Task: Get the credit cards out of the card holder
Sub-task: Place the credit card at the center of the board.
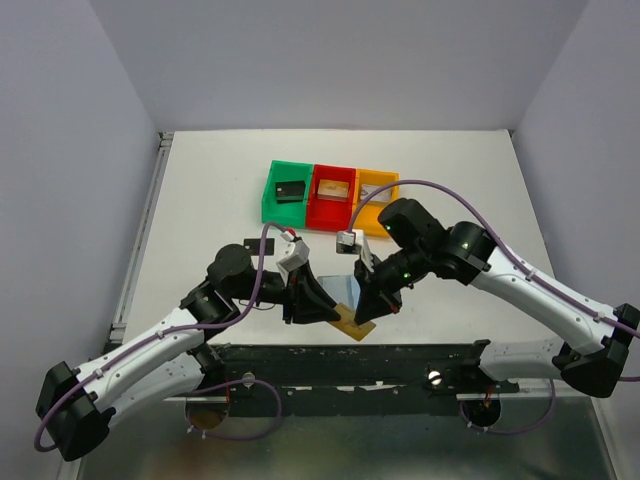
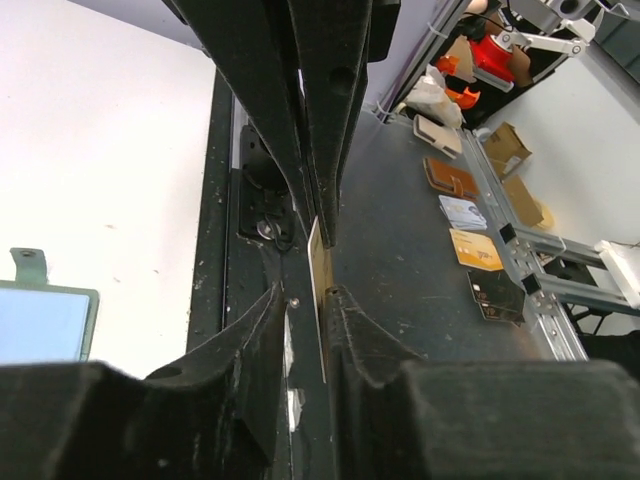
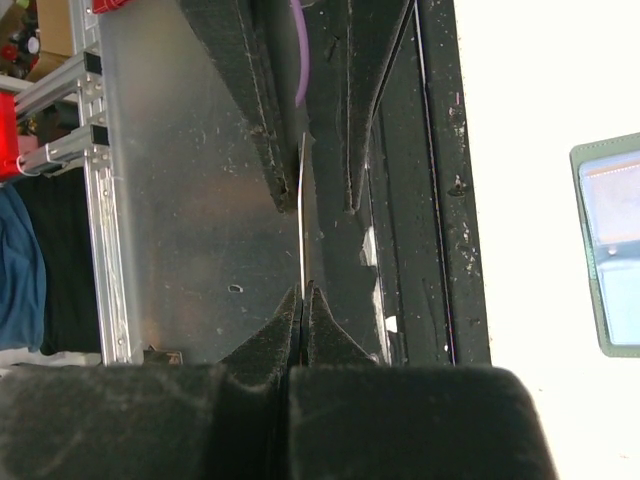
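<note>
A golden-tan credit card point(image 1: 352, 323) hangs edge-on over the table's front edge, between both grippers. My right gripper point(image 3: 303, 290) is shut on its one end; the card point(image 3: 301, 200) runs from those fingertips as a thin line. My left gripper point(image 2: 307, 292) straddles the other end of the card point(image 2: 318, 255). Its jaws are narrow but apart, the card against one finger with a gap to the other. The card holder point(image 1: 345, 292) lies open on the table, light blue inside, just behind the grippers. It shows at the frame edge in both wrist views point(image 2: 40, 325) point(image 3: 610, 245).
Green point(image 1: 288, 190), red point(image 1: 334, 195) and yellow point(image 1: 376, 188) bins stand in a row at the table's middle back; the green one holds a black card. The dark front rail point(image 1: 400, 352) runs under the grippers. More cards point(image 2: 475, 250) lie on a surface beyond the table.
</note>
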You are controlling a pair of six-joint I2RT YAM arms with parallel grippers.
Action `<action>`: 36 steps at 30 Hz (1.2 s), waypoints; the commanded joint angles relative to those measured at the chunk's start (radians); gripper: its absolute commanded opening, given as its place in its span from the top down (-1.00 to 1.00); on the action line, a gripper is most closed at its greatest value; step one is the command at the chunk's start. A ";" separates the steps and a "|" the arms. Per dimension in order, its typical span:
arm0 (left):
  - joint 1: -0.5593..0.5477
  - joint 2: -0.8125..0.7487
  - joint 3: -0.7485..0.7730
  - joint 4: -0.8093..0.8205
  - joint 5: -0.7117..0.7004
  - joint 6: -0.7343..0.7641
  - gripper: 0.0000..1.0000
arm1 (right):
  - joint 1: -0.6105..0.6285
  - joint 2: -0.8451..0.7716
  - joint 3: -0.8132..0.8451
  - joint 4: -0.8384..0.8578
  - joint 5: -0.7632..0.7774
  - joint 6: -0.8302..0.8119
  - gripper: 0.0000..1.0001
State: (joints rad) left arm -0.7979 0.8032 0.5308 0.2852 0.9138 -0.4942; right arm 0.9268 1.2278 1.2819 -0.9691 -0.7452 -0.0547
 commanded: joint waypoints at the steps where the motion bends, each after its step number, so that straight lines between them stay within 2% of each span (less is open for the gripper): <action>1: -0.011 0.007 -0.006 0.052 0.042 -0.001 0.38 | 0.009 0.006 0.033 -0.023 0.024 -0.017 0.99; 6: -0.014 0.011 -0.008 0.051 0.046 -0.001 0.82 | 0.009 0.004 0.034 -0.022 0.043 -0.014 0.99; 8: -0.012 0.011 -0.012 0.055 0.043 -0.003 1.00 | 0.009 -0.001 0.033 -0.010 0.069 0.002 0.58; 9: -0.012 0.005 -0.020 0.063 0.036 -0.006 1.00 | 0.009 -0.007 0.031 0.001 0.101 0.022 0.38; 11: -0.014 -0.022 -0.041 0.077 -0.004 -0.014 1.00 | 0.007 -0.042 0.016 0.047 0.173 0.084 0.15; 13: -0.012 -0.071 -0.061 0.072 -0.082 -0.006 1.00 | 0.004 -0.088 -0.007 0.098 0.223 0.119 0.02; 17: 0.017 -0.176 -0.113 0.100 -0.255 -0.033 1.00 | -0.014 -0.224 -0.079 0.240 0.360 0.223 -0.04; 20: 0.064 -0.216 -0.161 0.181 -0.326 -0.116 1.00 | -0.025 -0.364 -0.231 0.464 0.519 0.323 -0.05; 22: 0.100 -0.231 -0.193 0.242 -0.352 -0.179 1.00 | -0.029 -0.457 -0.358 0.605 0.588 0.401 -0.24; 25: 0.140 -0.240 -0.222 0.266 -0.413 -0.239 1.00 | -0.039 -0.496 -0.424 0.641 0.656 0.469 -0.32; 32: 0.253 -0.190 -0.192 -0.065 -0.590 -0.273 1.00 | -0.042 -0.490 -0.480 0.635 0.635 0.503 -0.32; 36: 0.328 -0.112 -0.178 -0.176 -0.612 -0.297 1.00 | -0.040 -0.478 -0.504 0.641 0.615 0.515 -0.31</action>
State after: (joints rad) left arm -0.5365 0.6209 0.3290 0.2863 0.3962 -0.7433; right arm 0.8879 0.7448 0.8024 -0.3782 -0.1432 0.4244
